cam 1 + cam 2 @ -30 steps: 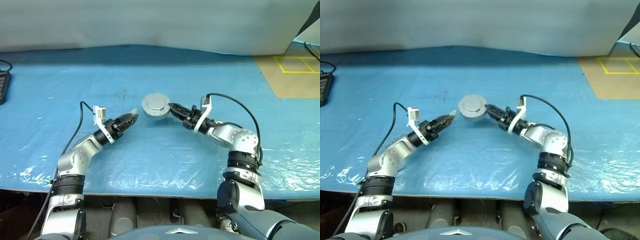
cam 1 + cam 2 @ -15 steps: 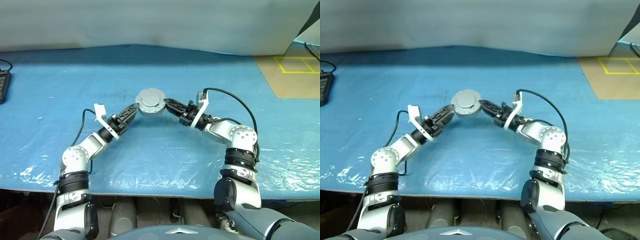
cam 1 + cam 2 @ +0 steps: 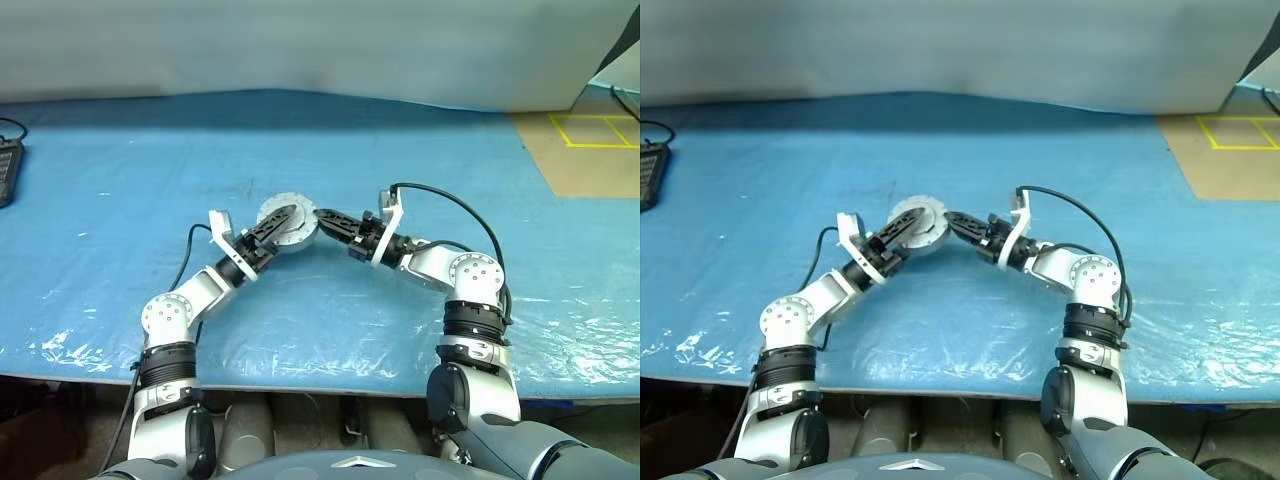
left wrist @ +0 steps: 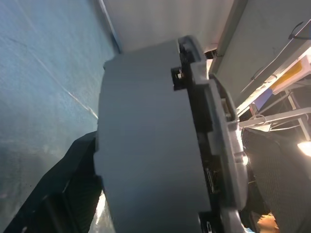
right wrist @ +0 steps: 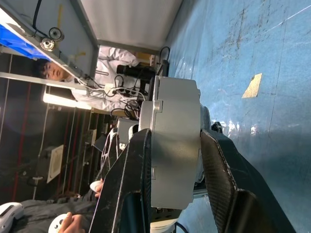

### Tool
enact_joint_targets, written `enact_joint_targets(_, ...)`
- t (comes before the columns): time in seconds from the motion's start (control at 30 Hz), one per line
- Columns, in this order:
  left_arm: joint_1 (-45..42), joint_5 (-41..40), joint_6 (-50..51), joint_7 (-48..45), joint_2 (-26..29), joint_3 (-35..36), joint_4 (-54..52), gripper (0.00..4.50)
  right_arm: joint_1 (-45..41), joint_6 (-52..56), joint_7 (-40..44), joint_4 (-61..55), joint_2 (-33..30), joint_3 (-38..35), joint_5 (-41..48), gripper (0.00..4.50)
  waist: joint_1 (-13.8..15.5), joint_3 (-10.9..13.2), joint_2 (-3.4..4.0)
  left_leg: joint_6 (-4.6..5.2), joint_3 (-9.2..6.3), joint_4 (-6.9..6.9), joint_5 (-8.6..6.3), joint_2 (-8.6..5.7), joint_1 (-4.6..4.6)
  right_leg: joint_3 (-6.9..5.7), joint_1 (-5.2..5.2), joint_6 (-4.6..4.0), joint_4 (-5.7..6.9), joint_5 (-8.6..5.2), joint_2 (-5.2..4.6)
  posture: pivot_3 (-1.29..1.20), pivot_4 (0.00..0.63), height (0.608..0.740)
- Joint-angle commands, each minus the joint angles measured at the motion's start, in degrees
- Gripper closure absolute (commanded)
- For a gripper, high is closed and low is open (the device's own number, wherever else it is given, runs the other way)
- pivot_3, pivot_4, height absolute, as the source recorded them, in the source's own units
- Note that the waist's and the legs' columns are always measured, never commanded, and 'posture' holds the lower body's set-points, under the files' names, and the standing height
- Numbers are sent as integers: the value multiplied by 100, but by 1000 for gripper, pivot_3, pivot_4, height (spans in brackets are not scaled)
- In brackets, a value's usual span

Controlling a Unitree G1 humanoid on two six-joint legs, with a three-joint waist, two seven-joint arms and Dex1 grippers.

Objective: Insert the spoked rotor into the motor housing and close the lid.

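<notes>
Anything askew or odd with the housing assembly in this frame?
Nothing is spilled or damaged. The motor housing is held off the blue table, roughly level, clamped by the right tool; the left tool straddles it, open.

I see a plain grey motor housing (image 3: 287, 224), black tool fingers (image 5: 219, 160), and a shiny blue sheet (image 3: 330, 150) covering the bench.

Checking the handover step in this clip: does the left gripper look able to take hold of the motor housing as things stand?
Probably yes. The left gripper is open with its fingers already at the motor housing, which the right gripper holds up off the blue table. Nothing stands between them.
</notes>
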Motion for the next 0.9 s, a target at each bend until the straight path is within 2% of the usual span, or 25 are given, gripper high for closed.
enact_joint_targets(0.03,-20,-73,-146,-26,8,55,-100,598,-104,-116,167,-270,27,-78,372,3338,-2,0,0,0,0,1,0,0,0,0,0,0,0,0,0,0,150,740)
enact_joint_targets(0.13,7,-98,-146,-42,40,56,-107,1638,-109,-184,146,-219,0,-90,347,3338,0,0,0,0,-2,3,0,0,0,0,3,3,0,2,0,0,150,740)
enact_joint_targets(0.17,0,-134,-153,-25,38,80,-102,1845,-113,-219,126,-193,-2,-91,336,3338,1,0,0,0,-2,4,0,0,0,0,2,4,0,3,0,0,150,740)
enact_joint_targets(0.33,-1,-176,-137,6,62,82,-54,1883,-141,-325,24,-28,31,-112,308,3338,-4,0,0,0,-5,12,0,0,-1,-1,4,6,1,4,0,0,150,740)
enact_joint_targets(0.53,-3,-65,-221,128,35,40,-1,1892,-24,-780,348,-88,-96,116,28,3338,-3,0,0,0,-9,20,0,1,-3,-1,7,7,4,6,0,0,150,740)
enact_joint_targets(0.7,-25,7,-336,148,22,34,31,1892,4,-998,648,-213,-246,379,-140,1682,-2,0,0,0,-13,33,0,0,-6,-3,11,12,5,10,-1,0,150,740)
enact_joint_targets(0.77,-61,80,-475,198,-3,75,98,1892,23,-1437,624,-267,-247,518,-445,1028,-9,0,0,0,-14,35,0,1,-6,-2,11,12,5,12,0,0,150,740)
enact_joint_targets(0.9,-292,463,-1173,311,-30,202,369,1892,80,-2205,689,-134,-390,787,-1112,1028,-7,0,0,1,-15,39,0,1,-7,-4,11,10,5,14,0,0,150,740)
